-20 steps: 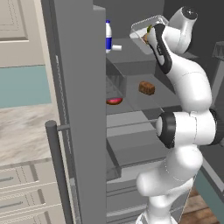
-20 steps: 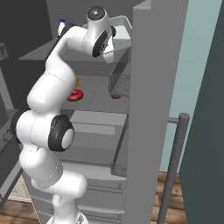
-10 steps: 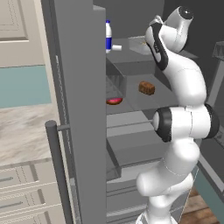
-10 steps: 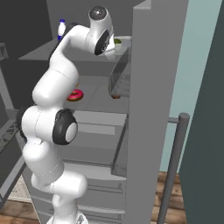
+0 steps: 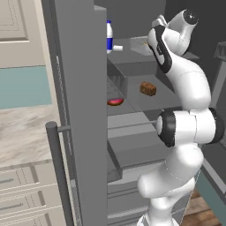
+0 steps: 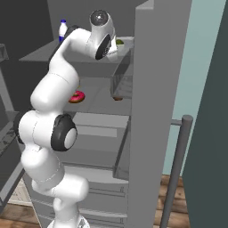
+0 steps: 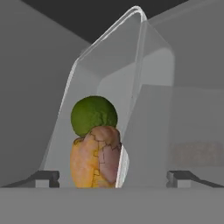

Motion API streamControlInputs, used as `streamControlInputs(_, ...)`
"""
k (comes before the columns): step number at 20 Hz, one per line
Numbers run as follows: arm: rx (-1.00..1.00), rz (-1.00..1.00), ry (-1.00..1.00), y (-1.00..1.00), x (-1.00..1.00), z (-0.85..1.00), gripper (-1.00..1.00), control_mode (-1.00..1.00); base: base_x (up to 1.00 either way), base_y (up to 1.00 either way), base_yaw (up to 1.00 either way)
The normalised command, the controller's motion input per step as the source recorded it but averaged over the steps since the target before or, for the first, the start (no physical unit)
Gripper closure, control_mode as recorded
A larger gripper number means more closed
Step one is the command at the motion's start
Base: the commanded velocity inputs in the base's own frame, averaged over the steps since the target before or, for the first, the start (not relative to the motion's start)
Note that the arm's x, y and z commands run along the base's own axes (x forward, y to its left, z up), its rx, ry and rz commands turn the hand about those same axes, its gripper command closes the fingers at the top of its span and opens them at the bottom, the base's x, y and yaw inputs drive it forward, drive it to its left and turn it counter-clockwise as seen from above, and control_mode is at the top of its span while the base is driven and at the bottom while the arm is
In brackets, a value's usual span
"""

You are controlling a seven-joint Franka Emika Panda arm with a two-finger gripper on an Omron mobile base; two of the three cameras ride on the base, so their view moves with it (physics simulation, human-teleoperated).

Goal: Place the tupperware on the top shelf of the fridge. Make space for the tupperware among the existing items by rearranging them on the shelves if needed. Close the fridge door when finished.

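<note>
The tupperware (image 7: pixel 131 87), a clear-white tray holding a green round fruit (image 7: pixel 93 114) and a brown drumstick (image 7: pixel 96 157), rests on the fridge's top shelf (image 5: pixel 132 55). It stands right in front of my gripper (image 7: pixel 113 177), which is open, its fingertips (image 7: pixel 43 177) spread wide on either side of the tray's near edge without touching it. In the left base view the tupperware (image 5: pixel 141 45) peeks out beside my wrist. In the right base view the tupperware (image 6: pixel 122 43) shows by the hand. A white bottle (image 5: pixel 109 37) and a small white block (image 5: pixel 117 47) share the shelf.
On the shelf below lie a red doughnut (image 5: pixel 115 102) and a brown loaf chunk (image 5: pixel 148 88). Both doors of the fridge (image 5: pixel 77 88) stand open; the right door (image 6: pixel 156 89) with its bar handle (image 6: pixel 176 169) is close beside the arm. Door baskets (image 6: pixel 122 84) flank the cavity.
The hand carried the tilted tupperware down and into the top shelf, then the jaws spread wide and let go of it.
</note>
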Motion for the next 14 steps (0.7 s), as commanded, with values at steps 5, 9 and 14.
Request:
streamControlInputs(5,0.0,0.0,0.0,0.0,-0.6,0.0,-1.0,-1.0,0.0,0.0,0.0)
streamControlInputs(9,-0.05,0.02,0.03,0.02,-0.89,0.0,-1.0,-1.0,0.0,0.0,0.0)
streamControlInputs(14,-0.13,0.01,0.06,0.17,-1.0,-0.28,-1.0,-1.0,0.0,0.0,0.0)
